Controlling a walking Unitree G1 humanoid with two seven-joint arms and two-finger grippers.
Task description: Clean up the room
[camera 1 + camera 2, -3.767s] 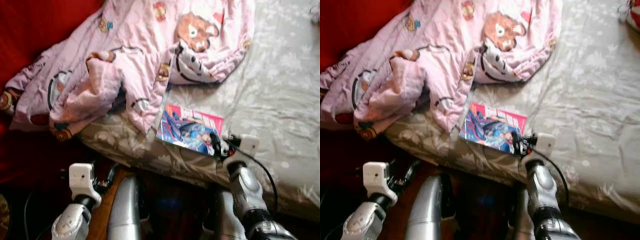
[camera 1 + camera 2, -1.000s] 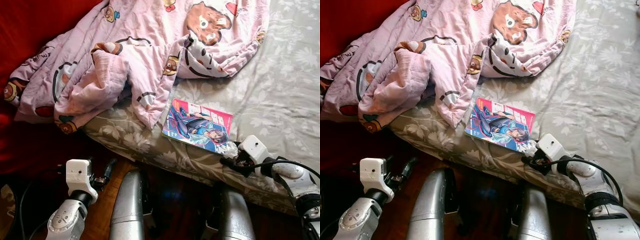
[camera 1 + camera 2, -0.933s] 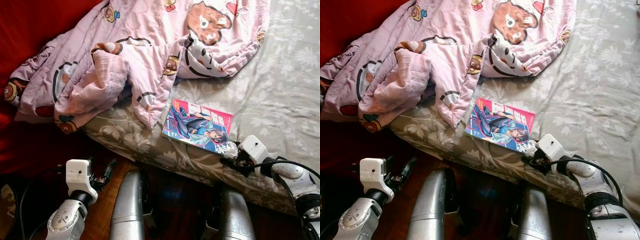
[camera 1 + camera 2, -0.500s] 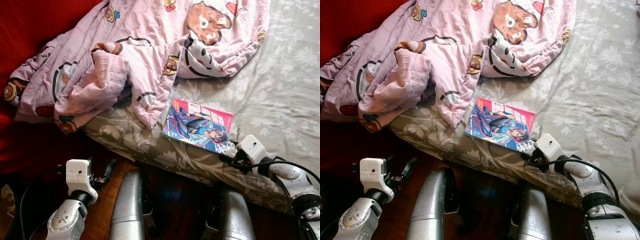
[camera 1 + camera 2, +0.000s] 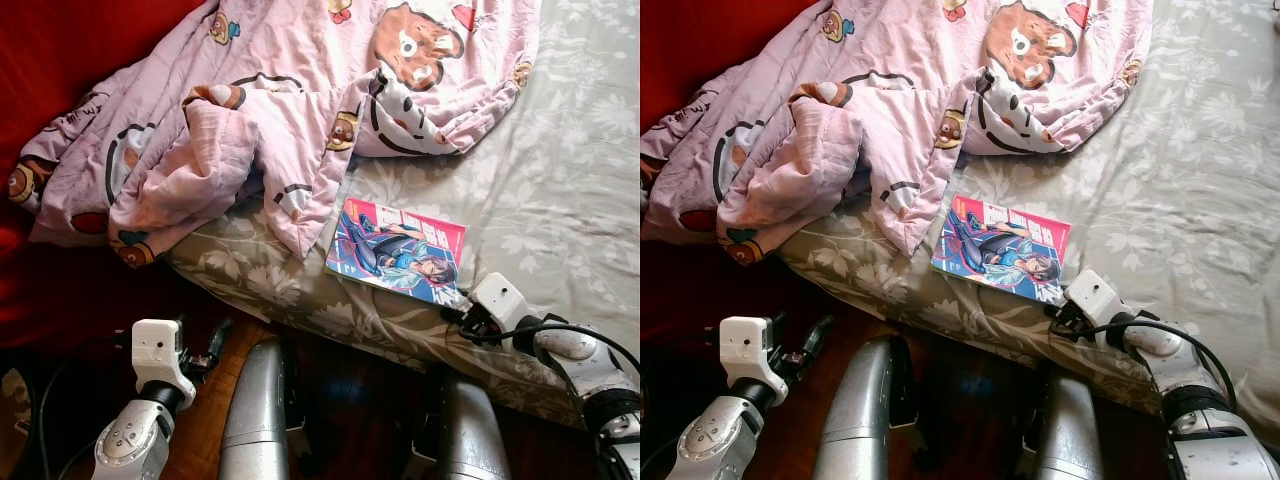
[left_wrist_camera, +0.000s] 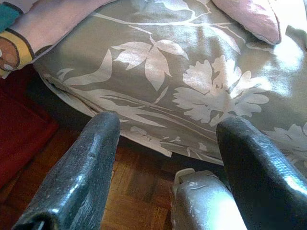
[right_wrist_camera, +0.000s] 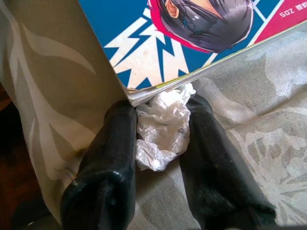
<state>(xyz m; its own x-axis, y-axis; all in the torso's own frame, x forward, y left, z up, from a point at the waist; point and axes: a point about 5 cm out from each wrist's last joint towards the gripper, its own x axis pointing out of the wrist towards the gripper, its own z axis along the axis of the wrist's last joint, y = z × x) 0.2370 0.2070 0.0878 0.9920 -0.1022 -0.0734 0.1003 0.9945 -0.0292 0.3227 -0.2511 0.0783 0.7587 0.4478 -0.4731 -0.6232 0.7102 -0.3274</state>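
Clearly the cleanup is only just under way. The right hand (image 7: pixel 160 139) rests on the bed (image 5: pixel 560 190) at its near edge, its two black fingers (image 7: pixel 108 158) set on either side of a crumpled white tissue (image 7: pixel 160 132) and touching it, so it looks to be grasping that scrap, though it has not yet lifted it off the sheet. The tissue lies pressed against the near corner of a bright comic magazine (image 5: pixel 398 250), so pulling it free may nudge the magazine.

Everything else appears untouched. The magazine lies flat on the grey flowered sheet, and a pink cartoon blanket (image 5: pixel 270 110) is heaped in a rumpled pile across the far side, with one end spilling over the bed's edge toward the red area beside it.

The left hand (image 6: pixel 165 158) hangs low beside the bed over the wooden floor (image 6: pixel 139 196), its fingers spread wide and holding nothing.

By my reading, the tissue still has to be carried away and thrown out, the magazine put somewhere, and the blanket straightened.
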